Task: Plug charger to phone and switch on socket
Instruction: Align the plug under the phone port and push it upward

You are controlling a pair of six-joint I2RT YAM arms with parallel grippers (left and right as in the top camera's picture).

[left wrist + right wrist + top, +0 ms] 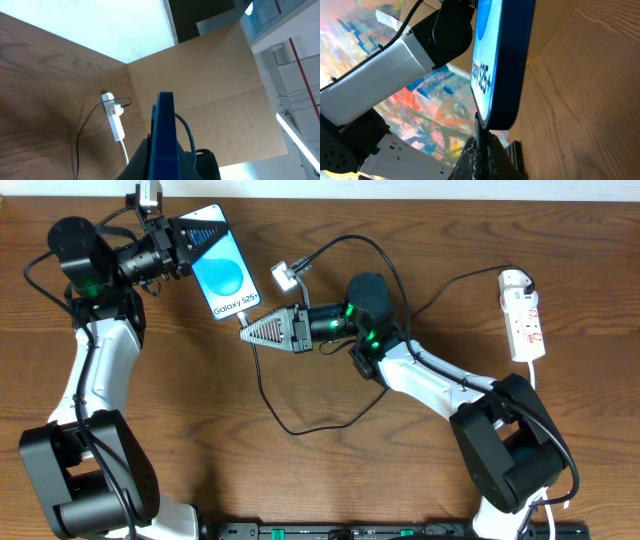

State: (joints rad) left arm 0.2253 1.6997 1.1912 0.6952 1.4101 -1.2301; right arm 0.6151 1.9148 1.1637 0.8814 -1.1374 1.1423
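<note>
The phone (222, 275) with its blue Galaxy screen is held tilted at the upper left by my left gripper (178, 242), which is shut on its far end. The left wrist view shows the phone edge-on (165, 135) between the jaws. My right gripper (250, 333) is shut on the black charger cable's plug end (479, 137), whose tip meets the phone's bottom edge (502, 65). The cable (265, 395) loops across the table. The white socket strip (524, 315) lies at the right, also seen small in the left wrist view (115, 117).
The small white block (287, 276) beside the phone is my right wrist camera. The socket's white cord (533, 370) runs down behind my right arm. A black rail (380, 530) runs along the front table edge.
</note>
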